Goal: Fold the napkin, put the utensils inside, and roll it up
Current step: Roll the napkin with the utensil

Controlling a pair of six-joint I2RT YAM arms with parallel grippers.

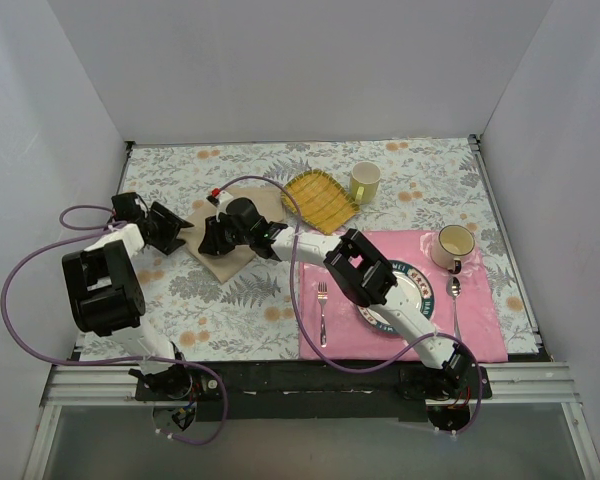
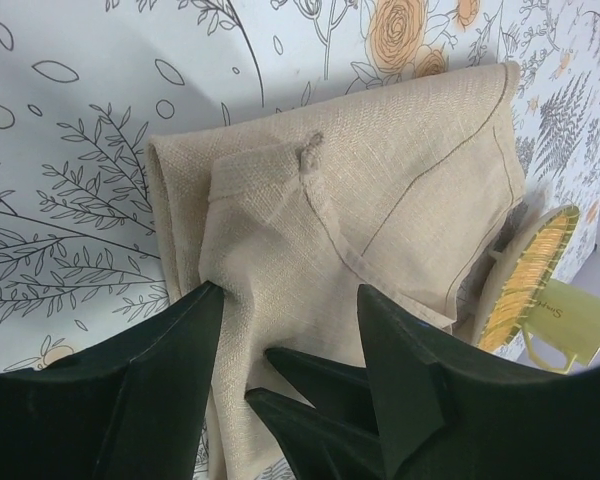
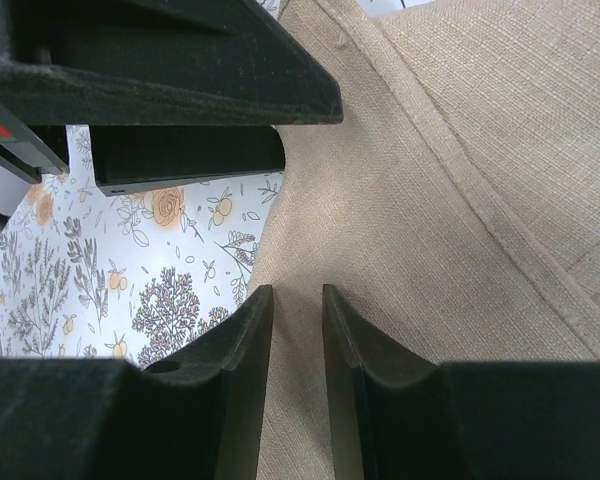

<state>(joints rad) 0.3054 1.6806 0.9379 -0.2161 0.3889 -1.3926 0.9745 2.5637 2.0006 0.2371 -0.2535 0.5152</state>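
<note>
From where I stand, the job is barely past its opening. The napkin (image 1: 223, 266) lies at about ten o'clock from the middle of the counter (image 1: 230, 310). It is already doubled over on itself: the left wrist view shows one layer lapped on another, with a small flap turned back and a hemmed edge running across the top ply. I judge the fold is still being made or tidied, since both arms are crowded onto the cloth.

The left fingers (image 2: 150, 400) are spread wide at the napkin's nine o'clock edge, with cloth running down between them, and they clamp nothing that I can see. The right fingers (image 3: 220, 400) come in from three o'clock and are drawn almost together. The napkin's border runs into the narrow slit between them, so they seem to be pinching that edge.

The utensils have not been touched. A fork (image 1: 322, 305) lies along the nine o'clock side of the pink placemat (image 1: 480, 330), and a spoon (image 1: 455, 295) lies at three o'clock of the plate (image 1: 420, 290), both well apart from the napkin. I cannot find a second spoon, though the right arm hides part of the mat. Finishing the fold, carrying the cutlery across and rolling the cloth are all left to do.
</note>
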